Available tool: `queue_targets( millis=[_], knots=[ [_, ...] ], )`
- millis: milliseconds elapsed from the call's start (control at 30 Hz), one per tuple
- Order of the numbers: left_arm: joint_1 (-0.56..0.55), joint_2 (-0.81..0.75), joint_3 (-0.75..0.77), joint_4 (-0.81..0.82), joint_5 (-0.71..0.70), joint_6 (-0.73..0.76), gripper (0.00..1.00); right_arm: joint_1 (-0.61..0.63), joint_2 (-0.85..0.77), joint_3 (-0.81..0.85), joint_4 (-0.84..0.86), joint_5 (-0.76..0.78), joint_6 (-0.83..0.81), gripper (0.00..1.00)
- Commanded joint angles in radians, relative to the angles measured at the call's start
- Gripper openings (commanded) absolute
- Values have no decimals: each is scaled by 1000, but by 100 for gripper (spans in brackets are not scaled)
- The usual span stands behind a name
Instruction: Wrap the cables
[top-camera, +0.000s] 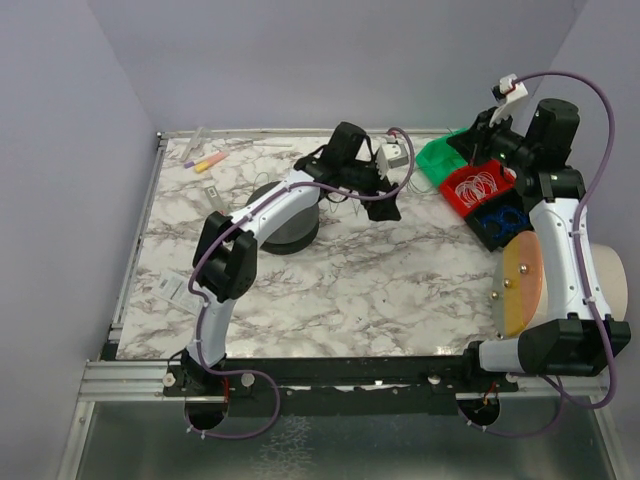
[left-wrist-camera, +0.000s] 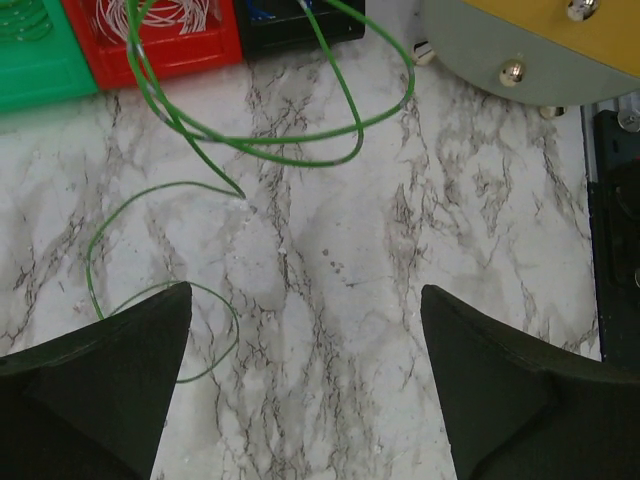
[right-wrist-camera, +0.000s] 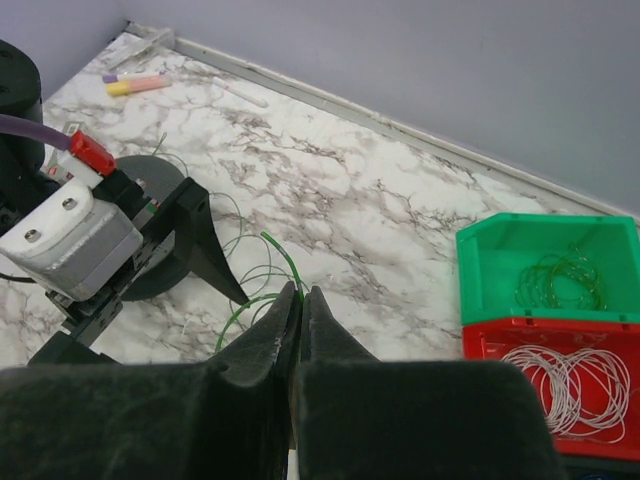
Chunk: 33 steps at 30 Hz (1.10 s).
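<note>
Left tool (left-wrist-camera: 305, 292) gaping, empty; right tool (right-wrist-camera: 297, 295) pinched shut. I see thin green cable (left-wrist-camera: 90, 265) curling loosely on marble-veined surface (left-wrist-camera: 400, 250).

Coiled cables (right-wrist-camera: 565, 385) lie in bins (right-wrist-camera: 475, 275) (far right), loose cable (left-wrist-camera: 300, 160) on table (left-wrist-camera: 450, 230).

Robot lab — marbled table (top-camera: 350, 290), bare walls (top-camera: 60, 150), aluminium rail (top-camera: 120, 378)

- Losing the green cable (left-wrist-camera: 411, 78) past the top edge of the left wrist view.
- Seeing only near strips of the green bin (left-wrist-camera: 40, 75) and red bin (left-wrist-camera: 165, 55) there.
- Struggling to make out any pinched cable at the tips of the right gripper (right-wrist-camera: 297, 292).
</note>
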Motion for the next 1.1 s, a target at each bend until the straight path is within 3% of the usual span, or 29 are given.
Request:
queue_targets(
  millis=[0,300,467,633,800,833,867,900,933,1067],
  knots=[
    [-27,15,35,58,25,-4,96,-7,-19,-14,-32,-57,6,1],
    [-50,77,37,146,-393,-19,93,-19,-32,-16,-28,-72,9,0],
    [-47,83,2,193,-456,-13,86,-21,-38,-13,-30,-80,8,1],
    [-45,126,45,158,-495,11,63,-24,-44,-17,-31,-75,3,1],
    [-44,132,27,141,-507,23,58,-30,-51,-21,-27,-60,-2,0],
    [-41,127,18,144,-503,26,51,-29,-50,-19,-27,-58,-2,0],
    [-39,122,10,147,-500,26,37,-31,-49,-17,-27,-57,-2,0],
    [-36,117,4,150,-502,25,16,-30,-48,-15,-26,-55,-2,1],
    [-35,114,0,151,-508,25,8,-32,-46,-12,-26,-54,-1,1],
    [-31,98,-21,151,-538,41,3,-33,-43,-4,-25,-54,2,1]
  ],
)
